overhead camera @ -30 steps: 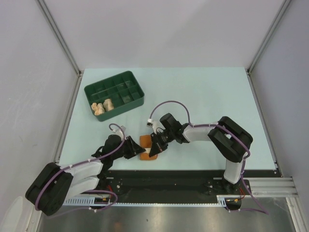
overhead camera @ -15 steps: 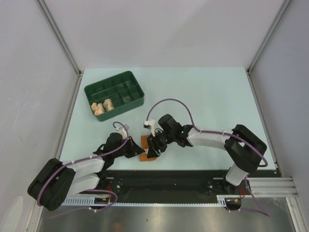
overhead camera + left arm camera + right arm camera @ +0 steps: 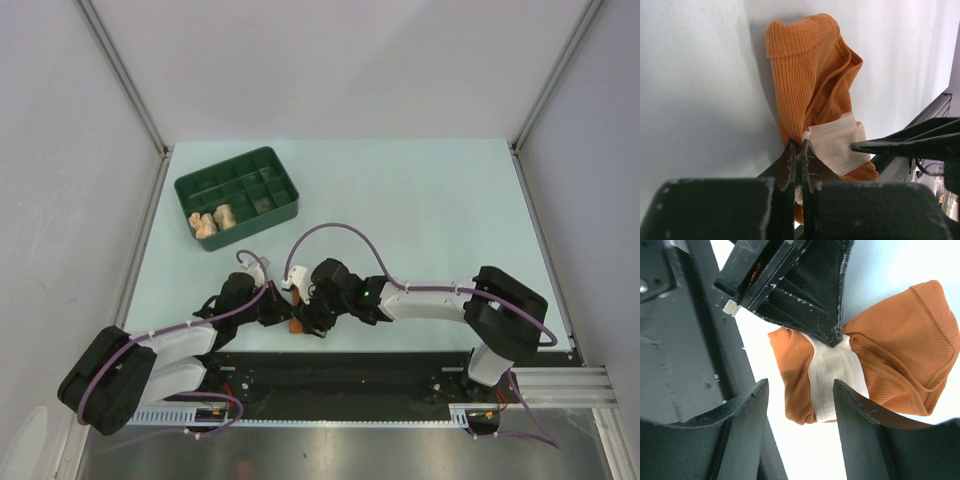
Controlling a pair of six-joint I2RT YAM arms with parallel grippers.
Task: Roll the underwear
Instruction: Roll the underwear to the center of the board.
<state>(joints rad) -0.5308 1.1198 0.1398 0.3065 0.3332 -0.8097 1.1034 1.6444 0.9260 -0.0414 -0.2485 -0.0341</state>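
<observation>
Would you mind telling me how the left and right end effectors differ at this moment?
The left end effector is shut, pinching the orange underwear at its cream band; the right end effector is open and holds nothing. The left one reaches the garment from the left side, the right one from the right. Both are at that one garment.

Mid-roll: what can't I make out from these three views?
- Left wrist: the near end of the rust-orange underwear sits behind the shut left claw; how much cloth it pinches is hidden.
- Top view: both claws cover that garment almost wholly.
- Top view: the two rolls in the green tray are too small to show trim.
- Right wrist: a finger of the open right claw hides the garment's lower edge.
</observation>
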